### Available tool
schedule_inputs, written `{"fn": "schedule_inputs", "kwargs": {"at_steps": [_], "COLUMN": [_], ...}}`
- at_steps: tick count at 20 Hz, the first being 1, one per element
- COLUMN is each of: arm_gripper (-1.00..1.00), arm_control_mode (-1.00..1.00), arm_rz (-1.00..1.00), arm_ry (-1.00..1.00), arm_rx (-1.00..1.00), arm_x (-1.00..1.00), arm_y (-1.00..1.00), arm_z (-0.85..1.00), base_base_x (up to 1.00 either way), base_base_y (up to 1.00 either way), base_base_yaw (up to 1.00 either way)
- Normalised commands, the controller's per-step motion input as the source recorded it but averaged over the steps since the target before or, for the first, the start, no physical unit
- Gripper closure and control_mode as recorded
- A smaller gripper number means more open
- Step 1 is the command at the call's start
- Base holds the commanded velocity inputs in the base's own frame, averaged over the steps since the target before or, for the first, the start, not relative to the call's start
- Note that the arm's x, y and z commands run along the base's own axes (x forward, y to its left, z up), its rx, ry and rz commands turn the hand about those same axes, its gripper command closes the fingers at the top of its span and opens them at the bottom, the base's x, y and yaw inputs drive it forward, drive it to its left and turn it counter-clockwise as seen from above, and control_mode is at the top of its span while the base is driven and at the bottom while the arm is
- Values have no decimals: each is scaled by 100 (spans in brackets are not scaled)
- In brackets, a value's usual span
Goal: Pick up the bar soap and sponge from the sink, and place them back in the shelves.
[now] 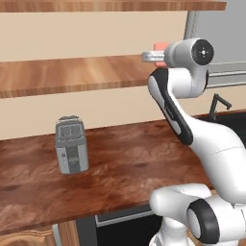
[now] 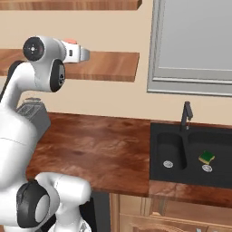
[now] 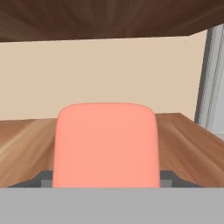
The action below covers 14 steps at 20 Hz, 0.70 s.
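One bar soap (image 3: 106, 144), salmon-pink, smooth, round-cornered, sits clamped in the jaws above the lower of the brown wooden shelves (image 1: 72, 74). Sponge (image 2: 206, 157), yellow with green top, lies in the black sink (image 2: 195, 174).

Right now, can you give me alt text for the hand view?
The pink bar soap sits between the gripper fingers, over a wooden shelf with a beige wall behind. Another shelf runs overhead, and a grey window frame stands at right.

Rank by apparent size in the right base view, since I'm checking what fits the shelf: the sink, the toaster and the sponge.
1. The sink, largest by far.
2. The toaster, though the arm hides part of it.
3. The sponge, smallest, lying in the sink's right-hand basin.
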Motion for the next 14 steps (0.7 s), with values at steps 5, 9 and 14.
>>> {"fn": "schedule_inputs", "kwargs": {"at_steps": [5, 9, 14], "arm_gripper": [100, 100, 100], "arm_control_mode": [-100, -100, -100], "arm_rz": [2, 1, 1], "arm_ry": [0, 1, 4], "arm_rx": [-2, -1, 0], "arm_x": [41, 42, 39], "arm_y": [13, 11, 8], "arm_z": [-23, -19, -8], "base_base_x": [0, 0, 0], "base_base_y": [0, 0, 0], "base_base_yaw": [0, 0, 0]}}
